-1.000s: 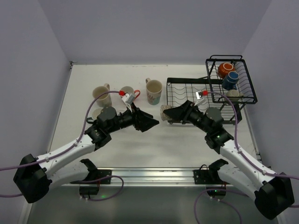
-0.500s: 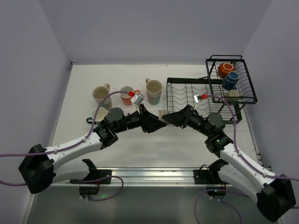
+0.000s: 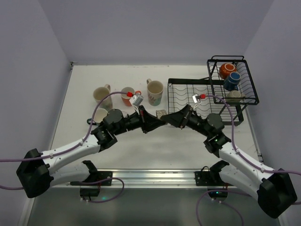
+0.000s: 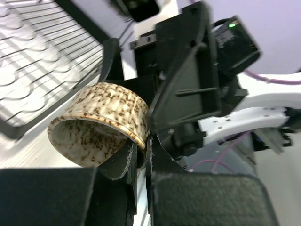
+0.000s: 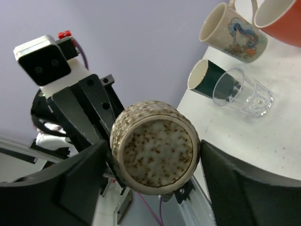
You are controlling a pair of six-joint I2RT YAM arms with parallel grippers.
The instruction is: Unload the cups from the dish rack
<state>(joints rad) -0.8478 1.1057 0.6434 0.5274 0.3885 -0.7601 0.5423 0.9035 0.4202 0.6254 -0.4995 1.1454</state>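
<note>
The left gripper [image 4: 141, 153] has snapped shut on the rim of the speckled cup [image 4: 101, 117], pinching its wall; a second ago it stood open and short of the cup. The right gripper [image 5: 155, 162] is letting go, jaws just off the cup's sides. The handover looks nearly done. The cup hangs over the table [image 3: 141, 155] beside the dish rack [image 3: 188, 81], bound for the unloaded mugs [image 3: 101, 93]

The left arm [image 3: 70, 150] and right arm [image 3: 244, 162] have white link shells with black joints and bases. A purple cable [image 3: 9, 159] trails from each. Each wrist carries a white camera box [image 3: 137, 100] with a red tab; a green light [image 4: 231, 23] glows on 1.
</note>
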